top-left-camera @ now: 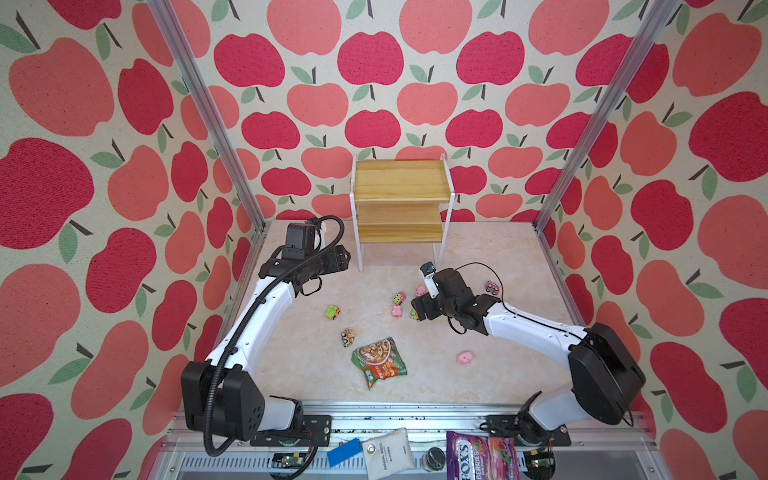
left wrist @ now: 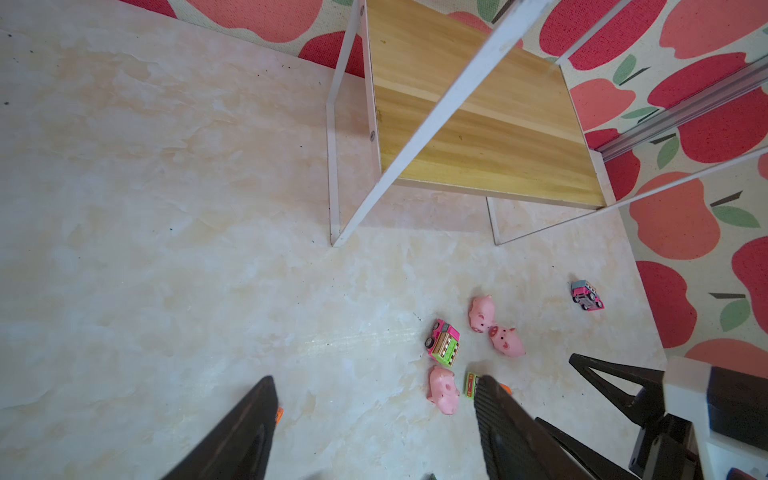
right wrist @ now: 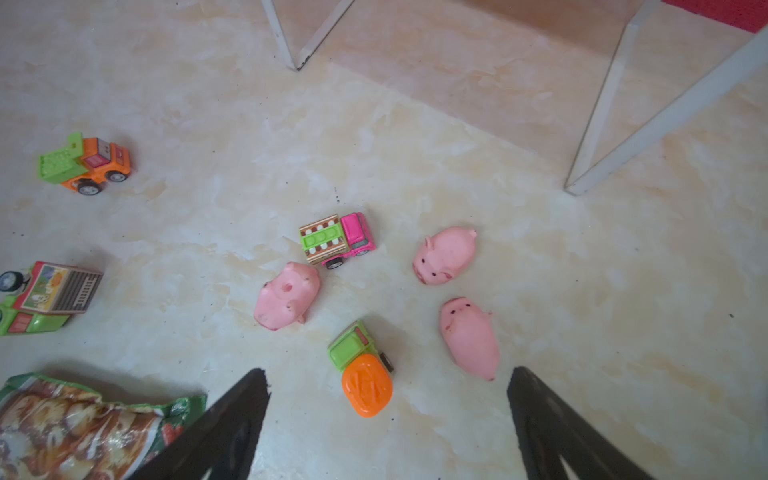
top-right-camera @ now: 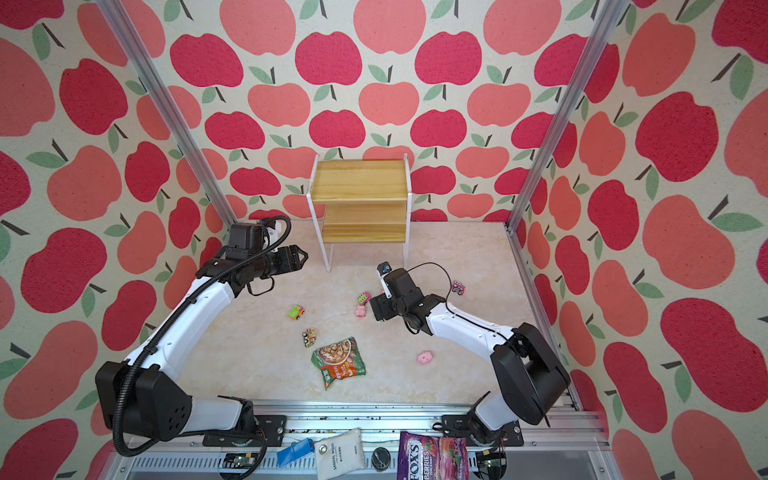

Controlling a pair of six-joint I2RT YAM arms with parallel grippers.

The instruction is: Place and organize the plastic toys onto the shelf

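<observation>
Now right pincer (right wrist: 387,371) open wide over counter (right wrist: 623,332). Orange-and-green truck (right wrist: 365,374) shows between its fingers in wrist view, clear of both. Pig (right wrist: 471,336) just beside truck; 2nd pig (right wrist: 444,254), tipped pig (right wrist: 286,295), pink-cab truck (right wrist: 338,239) near. Left pincer (left wrist: 376,380) open, empty, raised beside shelf (top-left-camera: 401,195) front-left leg, well apart from toys. Toys in view lie on counter.

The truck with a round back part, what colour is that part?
Orange; the truck shows best in the right wrist view.
</observation>
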